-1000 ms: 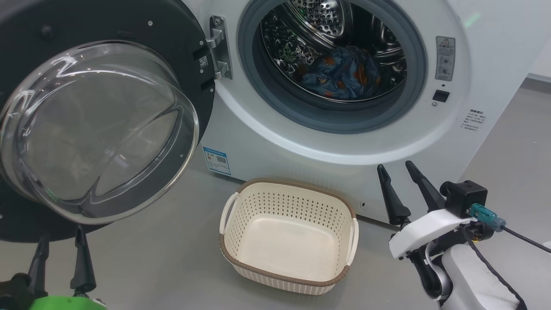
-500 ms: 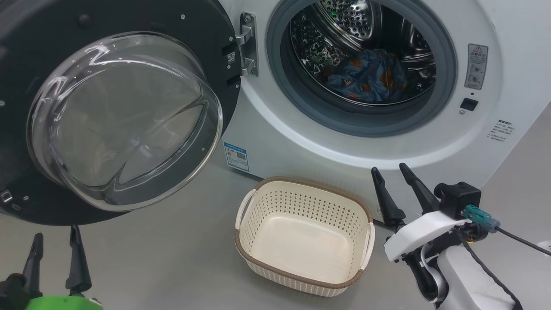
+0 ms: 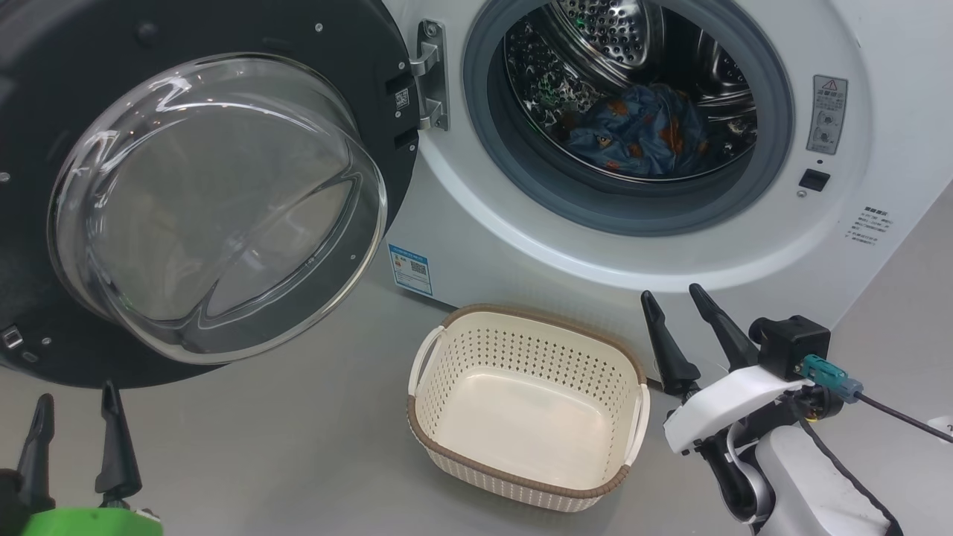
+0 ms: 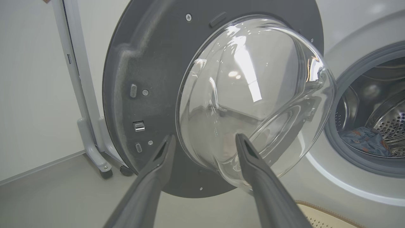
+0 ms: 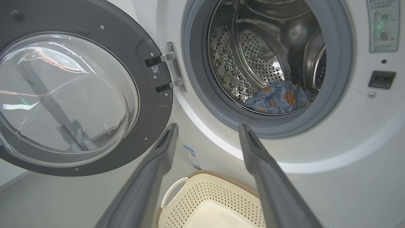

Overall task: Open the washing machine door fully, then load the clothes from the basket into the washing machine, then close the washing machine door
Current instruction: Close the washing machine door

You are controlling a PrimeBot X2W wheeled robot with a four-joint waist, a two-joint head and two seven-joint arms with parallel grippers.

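Two pairs of jaws wide, empty; the washing machine door (image 3: 216, 201) hangs open just beyond the tips of my left gripper (image 3: 78, 392), far left of my right gripper (image 3: 671, 292); the clothes (image 3: 640, 130) lie in the drum (image 3: 618, 30); I judge left nearer for closing.

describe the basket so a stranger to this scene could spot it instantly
Start at the big white front-loading washing machine. On the grey floor right in front of it sits a small cream perforated plastic basket. Its brown woven-look rim and empty inside set it apart.
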